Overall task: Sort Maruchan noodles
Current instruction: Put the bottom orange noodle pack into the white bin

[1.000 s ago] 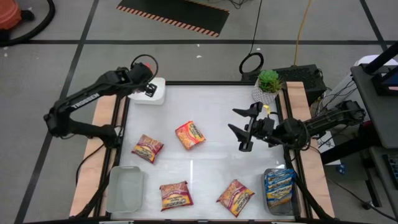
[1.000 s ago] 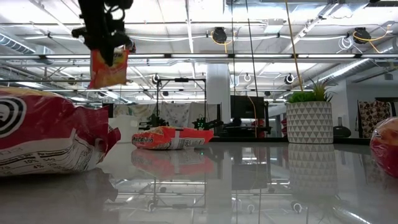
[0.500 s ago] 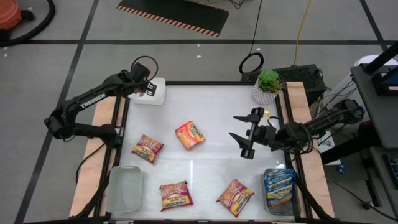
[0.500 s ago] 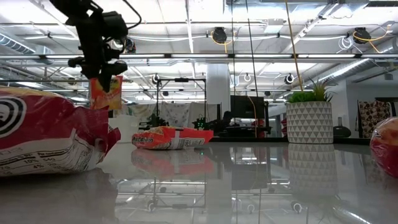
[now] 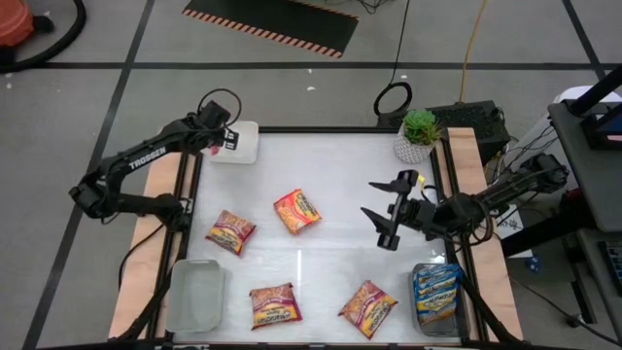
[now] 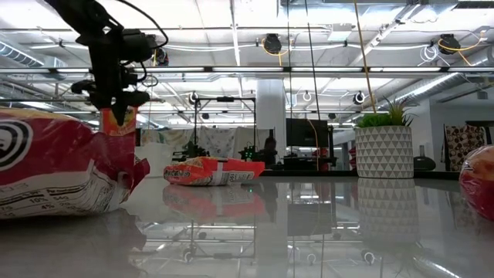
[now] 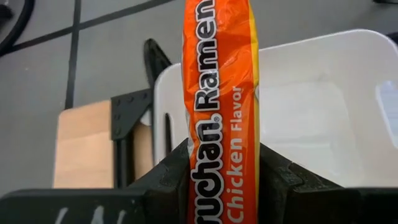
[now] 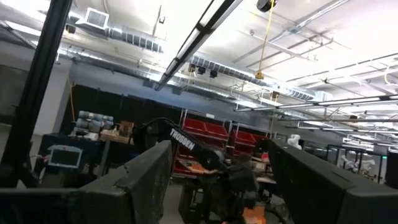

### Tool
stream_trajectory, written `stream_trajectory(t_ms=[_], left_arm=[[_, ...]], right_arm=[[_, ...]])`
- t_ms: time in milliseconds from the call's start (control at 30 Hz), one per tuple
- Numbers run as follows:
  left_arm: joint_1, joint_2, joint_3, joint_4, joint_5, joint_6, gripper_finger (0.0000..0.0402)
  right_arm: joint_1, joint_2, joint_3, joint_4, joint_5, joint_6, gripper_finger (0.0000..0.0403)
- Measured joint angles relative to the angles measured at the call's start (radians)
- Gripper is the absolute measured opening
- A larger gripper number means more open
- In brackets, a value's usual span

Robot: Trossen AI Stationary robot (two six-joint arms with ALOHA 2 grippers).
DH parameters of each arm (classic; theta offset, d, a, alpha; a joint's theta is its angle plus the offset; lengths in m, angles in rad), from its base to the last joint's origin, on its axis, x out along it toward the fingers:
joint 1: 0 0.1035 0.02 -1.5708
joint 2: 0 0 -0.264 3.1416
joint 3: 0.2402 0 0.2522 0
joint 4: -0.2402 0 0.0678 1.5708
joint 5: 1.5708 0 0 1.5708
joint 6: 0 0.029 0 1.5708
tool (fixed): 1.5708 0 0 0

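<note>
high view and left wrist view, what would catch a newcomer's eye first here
The left gripper, shut on an orange chicken ramen packet, holds it over the white bin at the table's far left corner. The right gripper hangs open mid-table, above four red packets scattered on the white top.

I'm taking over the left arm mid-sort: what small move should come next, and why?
Probably lower a little and open. The left gripper is shut on an orange chicken packet hanging upright over the white bin at the table's far left corner, so a short drop should land it inside. The right gripper waits open.
</note>
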State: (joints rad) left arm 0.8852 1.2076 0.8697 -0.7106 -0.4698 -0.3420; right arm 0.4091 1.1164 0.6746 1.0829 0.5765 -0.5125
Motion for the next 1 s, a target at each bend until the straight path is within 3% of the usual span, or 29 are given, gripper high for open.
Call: stream_trajectory(t_ms=[700, 1000], left_arm=[[-0.01, 0.0, -0.065, 0.082, -0.033, -0.031, 0.0121], [-0.01, 0.0, -0.065, 0.073, -0.032, -0.039, 0.0198]], right_arm=[[-0.001, 0.0, 0.0, 0.02, -0.001, -0.031, 0.0263], [-0.001, 0.0, 0.0, 0.02, -0.001, -0.031, 0.0263]])
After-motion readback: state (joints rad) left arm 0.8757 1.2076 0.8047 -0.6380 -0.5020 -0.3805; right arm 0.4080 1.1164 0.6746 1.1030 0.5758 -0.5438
